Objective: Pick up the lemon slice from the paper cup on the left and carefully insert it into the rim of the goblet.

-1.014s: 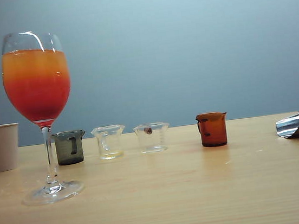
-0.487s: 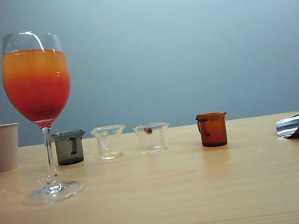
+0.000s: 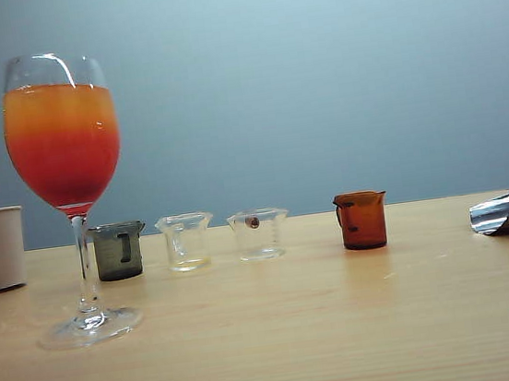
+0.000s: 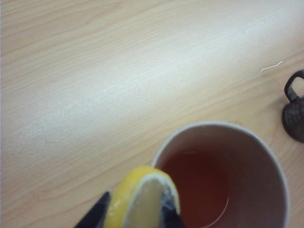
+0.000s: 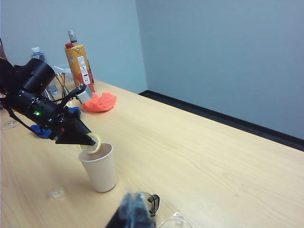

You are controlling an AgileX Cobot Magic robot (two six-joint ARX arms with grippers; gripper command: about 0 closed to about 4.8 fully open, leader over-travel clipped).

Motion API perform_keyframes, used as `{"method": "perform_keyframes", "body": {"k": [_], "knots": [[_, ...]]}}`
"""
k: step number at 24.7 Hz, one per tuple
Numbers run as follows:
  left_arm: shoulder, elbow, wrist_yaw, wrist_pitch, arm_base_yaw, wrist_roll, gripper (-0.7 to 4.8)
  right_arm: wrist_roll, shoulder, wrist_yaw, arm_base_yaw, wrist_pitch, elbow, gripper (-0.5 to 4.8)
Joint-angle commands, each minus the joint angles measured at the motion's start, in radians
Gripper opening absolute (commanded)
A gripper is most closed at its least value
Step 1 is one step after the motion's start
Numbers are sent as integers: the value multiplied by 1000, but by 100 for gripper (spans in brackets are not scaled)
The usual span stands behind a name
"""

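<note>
Goblet, one, stands lower left of the exterior view; one cup beside it, four beakers in a row. Left gripper pinches the single slice at the cup's rim: pickup in hand. Next, lift clear and carry to the goblet's rim. Right gripper hangs lower centre, jaws together.

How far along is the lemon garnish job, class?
Done: the left tool is shut on the lemon slice at the paper cup rim. In hand: lifting it clear. Left: carrying it to the goblet, whose rim is bare. The right tool waits apart, shut.
</note>
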Motion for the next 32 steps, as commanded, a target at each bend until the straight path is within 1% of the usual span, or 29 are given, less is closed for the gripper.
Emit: {"method": "perform_keyframes", "body": {"k": [1, 4, 5, 7, 11, 13, 21, 27, 32], "knots": [[-5, 2, 8, -10, -1, -5, 111, -2, -4, 3, 0, 24, 3, -5], [-5, 2, 44, -15, -1, -8, 110, -2, -4, 3, 0, 24, 3, -5], [-6, 2, 71, -14, -1, -27, 79, -3, -4, 3, 0, 26, 3, -5], [-6, 4, 95, -14, -1, -53, 45, -3, -4, 3, 0, 28, 3, -5], [-8, 5, 148, -14, -1, -89, 41, -3, -4, 3, 0, 32, 3, -5], [-11, 5, 164, -16, -1, -95, -8, -3, -4, 2, 0, 30, 3, -5], [-20, 9, 192, -33, -1, -99, -6, -5, -4, 2, 0, 31, 3, -5], [-26, 10, 248, -28, -2, -160, -6, -5, -4, -2, 0, 31, 3, -5], [-80, 10, 250, -29, -6, -161, -6, -5, -4, -9, 0, 23, 3, -5]]}}
